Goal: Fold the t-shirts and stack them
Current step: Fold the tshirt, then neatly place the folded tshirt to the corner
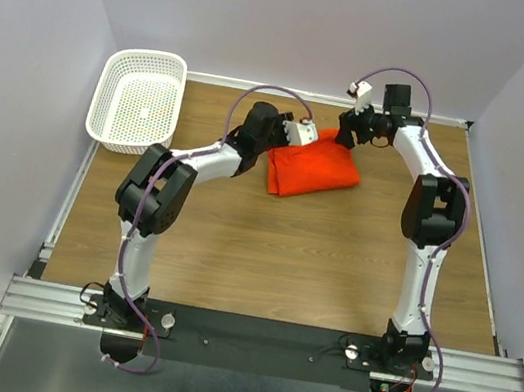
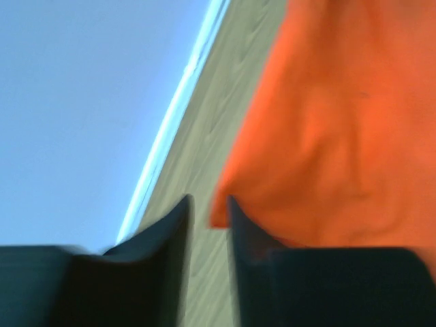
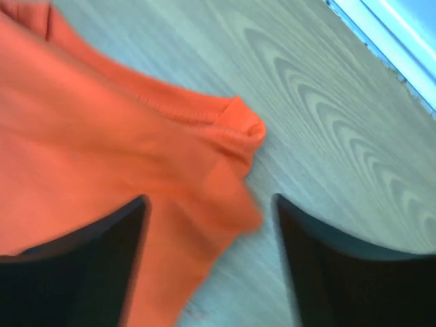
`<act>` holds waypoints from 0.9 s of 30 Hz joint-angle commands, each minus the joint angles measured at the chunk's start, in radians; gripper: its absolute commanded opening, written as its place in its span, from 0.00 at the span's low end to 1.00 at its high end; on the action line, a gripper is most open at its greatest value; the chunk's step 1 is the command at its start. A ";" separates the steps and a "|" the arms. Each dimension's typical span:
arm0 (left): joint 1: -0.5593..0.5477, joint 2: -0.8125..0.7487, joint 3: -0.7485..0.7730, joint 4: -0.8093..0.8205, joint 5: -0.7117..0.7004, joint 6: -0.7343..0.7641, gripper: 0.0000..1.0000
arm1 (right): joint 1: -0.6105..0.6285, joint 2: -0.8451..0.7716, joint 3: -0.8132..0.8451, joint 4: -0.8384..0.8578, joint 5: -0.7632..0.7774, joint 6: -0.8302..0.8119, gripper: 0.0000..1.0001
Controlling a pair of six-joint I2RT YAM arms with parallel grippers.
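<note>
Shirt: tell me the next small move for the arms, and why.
Probably raise both pincers clear of the shirt. It lies folded in a compact bundle on the table. The left pincer stands slightly open at its corner and the right pincer gapes over its edge, neither gripping cloth. The fold looks finished.

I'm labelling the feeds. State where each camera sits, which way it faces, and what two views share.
Top external: high behind the left arm and right arm, both fully shown, facing down at the table, basket and t-shirt.
Left wrist: on the left arm, facing low along the table toward the wall; left fingers at bottom.
Right wrist: on the right arm, facing down at the t-shirt's corner; right fingers at bottom.
Shared: both wrist views show the t-shirt on wood.
</note>
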State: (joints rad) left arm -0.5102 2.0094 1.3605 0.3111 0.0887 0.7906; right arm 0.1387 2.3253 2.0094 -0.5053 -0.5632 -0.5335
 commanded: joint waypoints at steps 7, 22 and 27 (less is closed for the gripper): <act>0.036 -0.046 0.186 -0.070 -0.642 -0.453 0.95 | 0.001 -0.073 -0.052 0.245 0.295 0.479 1.00; 0.165 -0.684 -0.475 -0.041 0.166 -1.088 0.92 | -0.070 -0.150 -0.399 0.182 -0.085 0.618 0.85; 0.165 -0.805 -0.622 -0.015 0.215 -1.145 0.92 | -0.034 -0.127 -0.385 0.104 -0.113 0.604 0.80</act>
State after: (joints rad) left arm -0.3447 1.2831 0.8104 0.2653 0.2047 -0.2607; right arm 0.0761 2.2105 1.6203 -0.3168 -0.6048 0.0608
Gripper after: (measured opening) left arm 0.924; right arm 0.818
